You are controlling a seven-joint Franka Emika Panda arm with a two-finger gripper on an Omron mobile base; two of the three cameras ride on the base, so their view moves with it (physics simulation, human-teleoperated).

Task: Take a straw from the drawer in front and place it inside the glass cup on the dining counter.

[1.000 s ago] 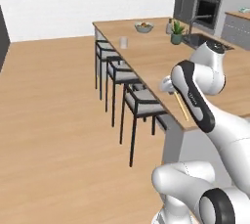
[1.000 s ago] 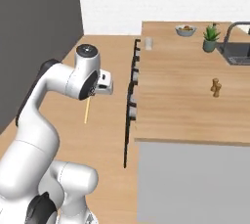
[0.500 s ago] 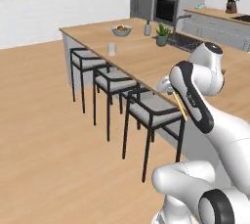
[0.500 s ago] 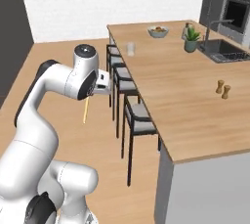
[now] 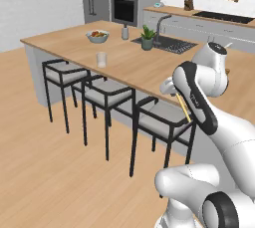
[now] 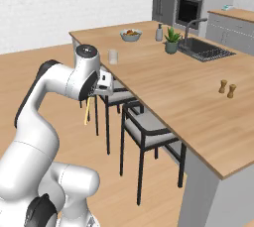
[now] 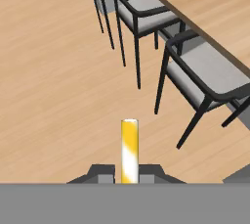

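- The straw (image 7: 129, 149) was found pinched between the jaws of the gripper (image 7: 129, 175), pointing down toward the wood floor (image 7: 53, 86); it also showed as a pale-yellow stick hanging below the hand in the right base view (image 6: 87, 110).
- The pick-up stage was judged complete; the drawer was not seen in these views.
- The glass cup (image 5: 101, 59) stood upright on the dining counter (image 5: 149, 75), near its stool-side edge and apparently empty, well apart from the straw.
- Three dark stools (image 5: 162, 125) lined the counter's near side, between the robot and the cup.
- A bowl (image 5: 97, 36), a soap bottle (image 5: 125, 33) and a potted plant (image 5: 147, 38) stood beyond the cup.
- Remaining, by judgement: carry the straw over the cup and release it inside.
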